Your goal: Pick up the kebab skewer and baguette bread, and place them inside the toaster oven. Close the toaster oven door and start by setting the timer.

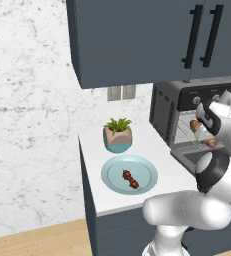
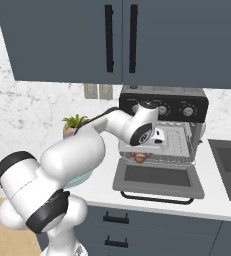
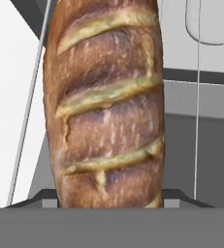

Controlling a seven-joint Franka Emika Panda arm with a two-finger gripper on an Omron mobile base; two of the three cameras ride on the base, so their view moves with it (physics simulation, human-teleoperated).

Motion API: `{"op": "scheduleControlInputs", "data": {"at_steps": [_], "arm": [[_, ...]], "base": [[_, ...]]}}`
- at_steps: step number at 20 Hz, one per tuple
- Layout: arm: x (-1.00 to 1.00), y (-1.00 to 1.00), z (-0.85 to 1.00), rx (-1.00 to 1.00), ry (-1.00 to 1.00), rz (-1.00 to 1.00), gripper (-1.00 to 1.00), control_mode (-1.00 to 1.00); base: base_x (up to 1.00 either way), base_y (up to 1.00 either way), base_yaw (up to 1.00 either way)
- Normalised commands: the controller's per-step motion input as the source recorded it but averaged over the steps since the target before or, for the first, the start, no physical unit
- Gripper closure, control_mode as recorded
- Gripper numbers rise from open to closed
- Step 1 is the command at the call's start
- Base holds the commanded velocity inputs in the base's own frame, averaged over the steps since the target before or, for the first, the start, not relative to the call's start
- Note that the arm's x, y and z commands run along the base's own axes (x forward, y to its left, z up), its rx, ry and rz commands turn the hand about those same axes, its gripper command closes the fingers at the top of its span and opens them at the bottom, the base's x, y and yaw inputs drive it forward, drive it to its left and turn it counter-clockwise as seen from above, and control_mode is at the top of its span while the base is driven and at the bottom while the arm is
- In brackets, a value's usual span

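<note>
Step in hand: the golden-brown scored baguette bread (image 3: pixel 106 104) is being carried into the boxy dark grey toaster oven (image 1: pixel 168 112), and we're right at the mouth of it.
Hand: the two-finger gripper (image 1: pixel 201 131) is clamped on the loaf; in the hand view the bread runs straight up from between the finger tips, and in the left base view its ends poke out either side of the hand.
Bread position: just above the wire rack at the oven's opening, over the hinge end of the dropped-down glass-windowed toaster oven door (image 2: pixel 158 180); whether it touches the rack yet, I can't tell.
Other item: the short dark red kebab skewer (image 1: pixel 130 178) waits on the round pale blue plate (image 1: pixel 111 172), well apart from the oven, beside a small potted green plant (image 1: pixel 118 135).
Doing it well: my read is to push the loaf further in so it lies fully on the rack, keep it level, and let go only once it rests.
Room to leave: set it to one side, I'd say, so the skewer fits next to it.
Risk: release too near the front edge and the loaf could roll onto the open door and block it from closing.
</note>
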Motion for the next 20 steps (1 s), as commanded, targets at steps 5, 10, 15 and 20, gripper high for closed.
{"op": "scheduleControlInputs", "data": {"at_steps": [5,10,15,20], "arm": [[0.06,-0.27,0.0,0.0,0.01,0.0,1.0,-1.0],[-0.01,-0.1,-0.07,0.0,0.0,0.0,-1.0,-1.0],[0.0,0.0,-0.02,0.0,0.0,0.0,-1.0,-1.0],[-0.21,0.0,0.0,0.0,-0.07,0.0,-1.0,-1.0]], "base": [[0.0,0.0,0.0],[0.0,0.0,0.0],[0.0,0.0,0.0],[0.0,0.0,0.0]]}}
